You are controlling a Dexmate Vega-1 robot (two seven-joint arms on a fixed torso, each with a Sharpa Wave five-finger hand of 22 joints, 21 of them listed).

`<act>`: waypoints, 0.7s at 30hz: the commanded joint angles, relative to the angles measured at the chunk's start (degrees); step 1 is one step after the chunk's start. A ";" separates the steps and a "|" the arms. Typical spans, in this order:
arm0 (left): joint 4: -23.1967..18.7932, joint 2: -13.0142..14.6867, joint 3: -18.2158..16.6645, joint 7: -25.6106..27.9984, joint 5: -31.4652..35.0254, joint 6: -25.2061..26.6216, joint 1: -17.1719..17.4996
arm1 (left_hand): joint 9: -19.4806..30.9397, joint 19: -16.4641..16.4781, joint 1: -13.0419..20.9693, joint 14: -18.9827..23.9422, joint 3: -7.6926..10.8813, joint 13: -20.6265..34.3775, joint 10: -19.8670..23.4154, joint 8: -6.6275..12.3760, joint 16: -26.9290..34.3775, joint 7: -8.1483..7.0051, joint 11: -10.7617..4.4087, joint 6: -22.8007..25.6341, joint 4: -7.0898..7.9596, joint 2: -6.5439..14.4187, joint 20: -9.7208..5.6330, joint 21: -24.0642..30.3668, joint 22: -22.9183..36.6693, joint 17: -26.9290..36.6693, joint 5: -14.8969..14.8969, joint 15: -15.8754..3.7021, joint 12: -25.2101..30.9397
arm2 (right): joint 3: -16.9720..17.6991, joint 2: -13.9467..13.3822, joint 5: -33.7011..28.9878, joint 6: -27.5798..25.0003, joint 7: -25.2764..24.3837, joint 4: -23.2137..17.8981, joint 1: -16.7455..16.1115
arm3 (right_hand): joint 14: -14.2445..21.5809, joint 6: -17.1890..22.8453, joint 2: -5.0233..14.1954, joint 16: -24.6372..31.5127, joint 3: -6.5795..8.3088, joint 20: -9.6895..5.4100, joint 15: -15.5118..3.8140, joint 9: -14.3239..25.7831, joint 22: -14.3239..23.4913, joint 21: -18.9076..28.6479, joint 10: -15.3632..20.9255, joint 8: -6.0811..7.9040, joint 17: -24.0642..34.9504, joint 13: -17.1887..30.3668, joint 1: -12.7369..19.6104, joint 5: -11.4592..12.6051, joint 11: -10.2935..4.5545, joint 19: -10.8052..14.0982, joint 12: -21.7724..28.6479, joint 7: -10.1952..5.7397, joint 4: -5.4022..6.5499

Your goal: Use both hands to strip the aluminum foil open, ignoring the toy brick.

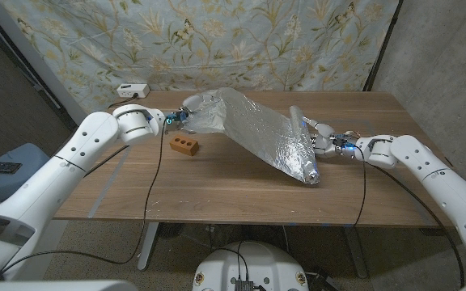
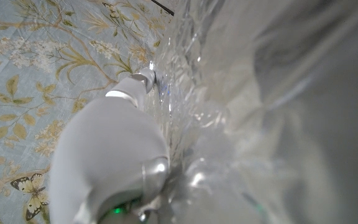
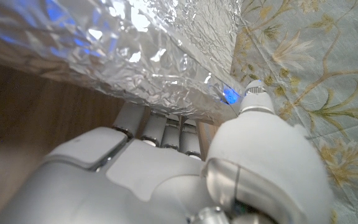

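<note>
Head view shows the aluminum foil (image 1: pixel 261 129) stretched as a sheet above the worktop (image 1: pixel 217 190), the left hand (image 1: pixel 178 118) grasping its loose end and the right hand (image 1: pixel 324 141) clamped on the roll end, likely to pull it open. The toy brick (image 1: pixel 184 145) lies apart, untouched. Foil hides most of each hand's fingers (image 3: pixel 166 127) in the wrist views.
</note>
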 commanded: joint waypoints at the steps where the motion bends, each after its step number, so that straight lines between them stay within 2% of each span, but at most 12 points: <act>1: 0.65 0.90 -0.06 -2.11 -0.87 1.37 -0.18 | 0.20 -0.36 0.09 -0.40 0.31 0.15 0.62 0.12 -0.26 -0.05 -0.82 0.48 -0.09 -0.73 -0.01 0.55 0.09 0.33 -0.13 0.05 -0.26 | 0.61 0.07 1.00 0.79 -1.28 -2.23 -1.65 | 0.15 -0.04 0.17 -0.23 -0.24 0.41 0.06 0.31 0.14 -0.08 -0.04 -0.14 0.09 0.16 -0.29 0.14 0.02 0.00 -0.26 0.02 -0.07; 5: 0.67 1.44 -0.07 -3.36 -0.61 1.76 -0.15 | -0.20 -1.80 -1.76 -2.17 -0.28 -1.53 -1.82 -1.68 -1.53 0.68 0.08 -2.57 0.69 -1.34 0.78 0.55 0.00 -0.16 -0.41 1.34 -2.51 | 0.81 0.00 1.29 1.26 -1.77 -3.18 -2.41 | 0.23 0.02 0.34 -0.24 -0.16 0.43 0.08 0.31 0.14 -0.13 0.03 -0.08 0.09 0.21 -0.07 0.26 0.13 0.05 -0.27 0.04 -0.15; 8: 0.66 1.80 -0.04 -4.45 -0.33 2.10 -0.24 | -0.38 -2.31 -3.10 -3.30 -1.17 -2.36 -2.46 -2.48 -1.98 1.42 0.11 -3.74 1.11 -2.08 1.12 0.52 -0.07 -0.18 -0.82 1.98 -3.34 | 1.08 -0.14 1.64 1.60 -2.14 -3.95 -3.10 | 0.27 0.09 0.45 -0.26 -0.12 0.43 0.09 0.31 0.14 -0.16 0.11 -0.03 0.08 0.26 0.07 0.35 0.06 0.12 -0.28 0.03 -0.20; 13: 1.11 2.37 0.37 -7.28 0.29 3.15 -0.74 | -0.95 -4.34 -5.56 -5.48 -2.27 -3.61 -6.35 -5.14 -3.66 2.75 2.36 -7.44 1.75 -2.62 2.42 0.02 -0.26 -1.49 -1.58 3.41 -5.66 | 1.57 -0.59 2.27 2.01 -2.91 -5.27 -4.33 | 0.38 0.14 0.64 -0.28 -0.06 0.42 0.15 0.31 0.15 -0.26 0.19 0.03 0.06 0.32 0.26 0.46 0.22 0.08 -0.30 0.00 -0.25; 18: 1.49 2.85 0.72 -9.86 0.82 4.10 -1.01 | -1.67 -5.94 -8.53 -7.71 -3.51 -4.97 -9.79 -7.63 -5.32 4.10 4.27 -10.48 2.56 -3.50 3.70 -0.54 -0.41 -2.98 -2.47 5.48 -7.84 | 1.85 -1.08 2.78 2.36 -3.43 -6.33 -5.40 | 0.46 0.40 0.69 -0.34 -0.10 0.46 0.03 0.31 0.15 -0.31 0.31 0.15 0.02 0.39 0.32 0.52 0.09 0.16 -0.30 -0.02 -0.27; 20: 1.72 2.95 0.82 -11.10 1.00 4.41 -1.08 | -2.14 -6.97 -10.15 -9.26 -4.10 -5.87 -11.83 -9.17 -6.20 4.84 5.35 -12.53 2.99 -3.82 4.44 -0.98 -0.49 -3.76 -3.02 6.85 -9.23 | 1.94 -1.20 3.02 2.46 -3.65 -6.67 -5.75 | 0.45 0.39 0.67 -0.37 -0.13 0.45 0.00 0.31 0.15 -0.37 0.25 0.16 0.00 0.42 0.34 0.54 0.04 0.09 -0.34 -0.09 -0.29; 21: 1.64 2.99 0.76 -11.23 0.99 4.42 -0.95 | -2.31 -7.29 -10.72 -9.88 -4.30 -6.20 -12.96 -9.63 -6.51 4.75 5.53 -13.07 3.12 -3.93 4.65 -1.14 -0.52 -4.04 -3.23 7.29 -9.90 | 1.92 -1.29 3.04 2.51 -3.70 -6.82 -5.85 | 0.44 0.41 0.70 -0.38 -0.13 0.46 0.01 0.31 0.15 -0.37 0.23 0.17 0.00 0.43 0.33 0.55 0.13 0.12 -0.36 -0.08 -0.28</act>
